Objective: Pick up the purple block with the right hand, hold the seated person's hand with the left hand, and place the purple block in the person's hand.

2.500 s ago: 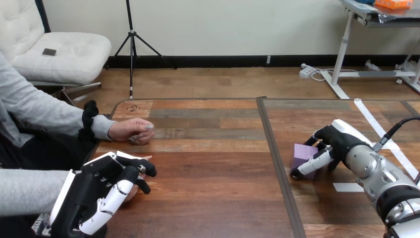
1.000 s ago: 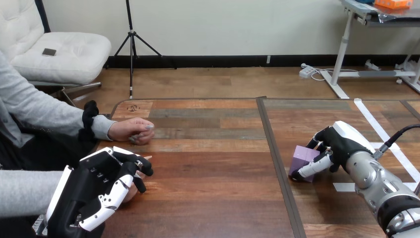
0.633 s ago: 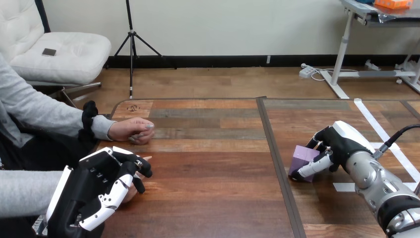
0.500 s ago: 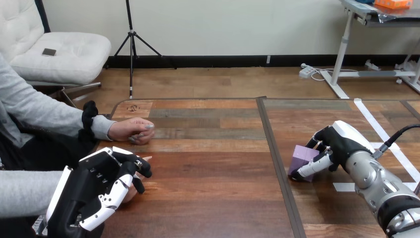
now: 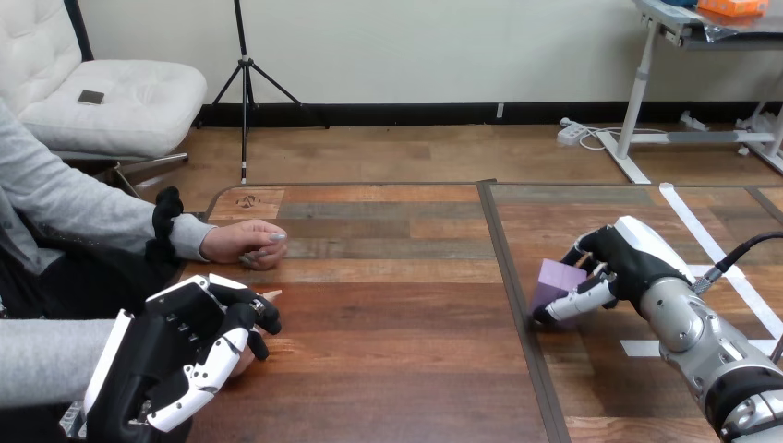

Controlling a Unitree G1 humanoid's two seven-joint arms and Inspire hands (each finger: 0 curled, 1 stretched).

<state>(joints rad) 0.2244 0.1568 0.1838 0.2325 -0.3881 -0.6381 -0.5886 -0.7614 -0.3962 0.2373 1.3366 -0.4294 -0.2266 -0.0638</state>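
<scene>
Right of table (image 5: 397,360) centre: purple block (image 5: 552,278), right hand (image 5: 630,258) clenched on it, thumb vs fingers. Prob. light, stiff, smooth; grip opp. flat sides. Near left: left hand (image 5: 171,351) hovering in front of person's hand (image 5: 270,295).

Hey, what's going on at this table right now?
The robot's right hand is curled round the purple block at the right of the table. Its left hand is hovering in front of the person's nearer hand at the front left. The person's farther hand rests on the table. The block has not yet reached the person.
</scene>
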